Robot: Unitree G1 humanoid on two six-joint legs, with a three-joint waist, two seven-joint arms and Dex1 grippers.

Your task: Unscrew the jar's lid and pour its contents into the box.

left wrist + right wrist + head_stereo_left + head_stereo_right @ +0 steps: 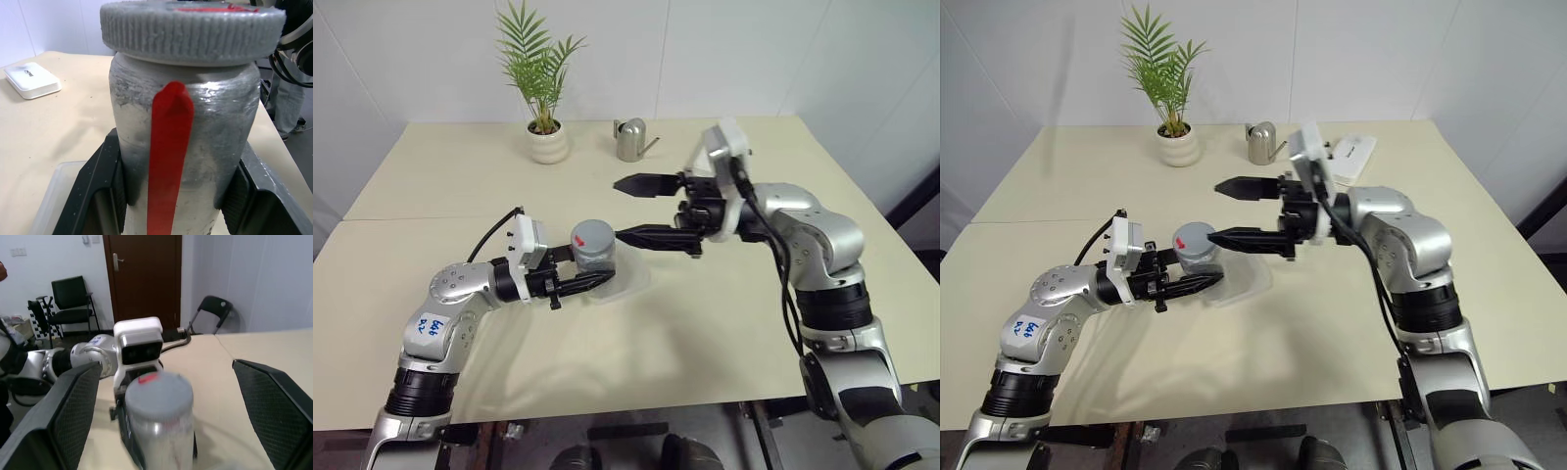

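My left gripper is shut on the silvery-grey jar, holding it upright by its body over the near-left part of the clear box. The grey lid sits on the jar, with a red strip running down the side. The contents are hidden inside. My right gripper stands open just right of the jar and slightly higher, pointing left at it, apart from the lid. In the right wrist view the jar stands ahead, between the two fingers.
At the back of the table stand a potted plant and a shiny watering can. A white oblong case lies at the back right. The near half of the beige table is bare but for the clear box.
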